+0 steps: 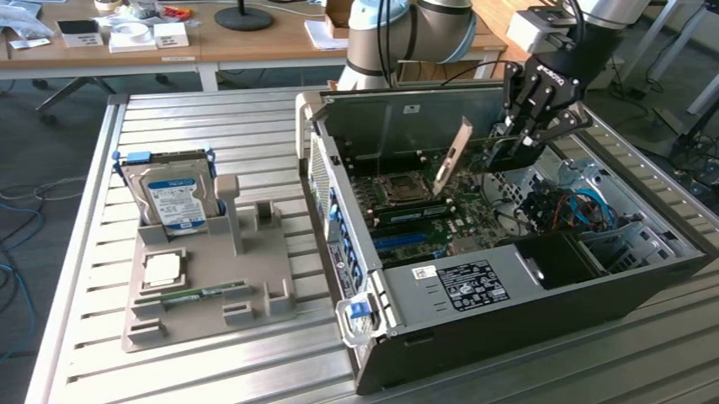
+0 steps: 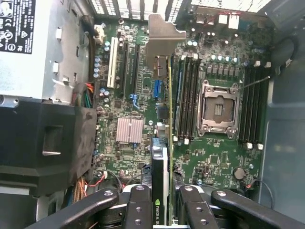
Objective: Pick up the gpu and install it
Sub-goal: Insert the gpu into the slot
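Note:
My gripper (image 1: 519, 145) hangs inside the open black computer case (image 1: 506, 295), shut on the gpu (image 1: 486, 153). The gpu is a thin dark card with a beige-silver bracket (image 1: 453, 156) at its end, held above the green motherboard (image 1: 433, 215). In the wrist view the gpu (image 2: 162, 157) shows edge-on between my black fingers (image 2: 138, 210), its bracket (image 2: 162, 40) pointing toward the case's rear slots. It hovers over the expansion slots (image 2: 131, 69) beside the RAM slots and the empty CPU socket (image 2: 218, 107). I cannot tell whether its edge touches a slot.
A grey fixture (image 1: 208, 286) on the slatted metal table (image 1: 90, 362) holds a silver hard drive (image 1: 174, 198), a CPU chip (image 1: 163, 269) and a green RAM stick (image 1: 202, 295). The power supply (image 2: 33, 52) and cables (image 1: 567, 210) crowd the case interior.

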`<state>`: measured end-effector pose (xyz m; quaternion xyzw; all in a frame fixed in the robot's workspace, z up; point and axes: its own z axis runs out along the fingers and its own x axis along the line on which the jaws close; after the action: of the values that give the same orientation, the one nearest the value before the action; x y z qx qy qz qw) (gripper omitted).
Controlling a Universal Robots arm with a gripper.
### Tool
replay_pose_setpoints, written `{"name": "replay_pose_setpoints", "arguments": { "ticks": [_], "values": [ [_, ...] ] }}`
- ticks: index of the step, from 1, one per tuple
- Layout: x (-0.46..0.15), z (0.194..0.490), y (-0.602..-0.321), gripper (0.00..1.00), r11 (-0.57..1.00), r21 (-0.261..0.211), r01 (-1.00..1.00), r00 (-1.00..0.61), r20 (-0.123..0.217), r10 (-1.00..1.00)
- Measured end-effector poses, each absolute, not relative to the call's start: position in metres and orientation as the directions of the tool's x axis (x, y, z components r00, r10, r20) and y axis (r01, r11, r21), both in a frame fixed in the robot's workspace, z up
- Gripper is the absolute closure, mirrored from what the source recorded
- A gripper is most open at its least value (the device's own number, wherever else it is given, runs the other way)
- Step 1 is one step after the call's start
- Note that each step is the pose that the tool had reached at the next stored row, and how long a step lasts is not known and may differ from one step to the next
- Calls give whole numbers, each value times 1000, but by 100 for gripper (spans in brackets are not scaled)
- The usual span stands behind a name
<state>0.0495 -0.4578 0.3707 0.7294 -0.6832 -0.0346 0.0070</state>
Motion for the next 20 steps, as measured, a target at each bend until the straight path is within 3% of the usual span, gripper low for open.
{"name": "replay_pose_setpoints", "arguments": {
  "ticks": [6, 12, 20],
  "values": [
    [49, 371, -458, 73, -66, 51, -997, 64, -40, -997],
    [43, 369, -458, 73, -65, -14, -998, 66, -39, -997],
    [40, 367, -458, 73, -12, -22, -1000, 13, -38, -999]
  ]
}}
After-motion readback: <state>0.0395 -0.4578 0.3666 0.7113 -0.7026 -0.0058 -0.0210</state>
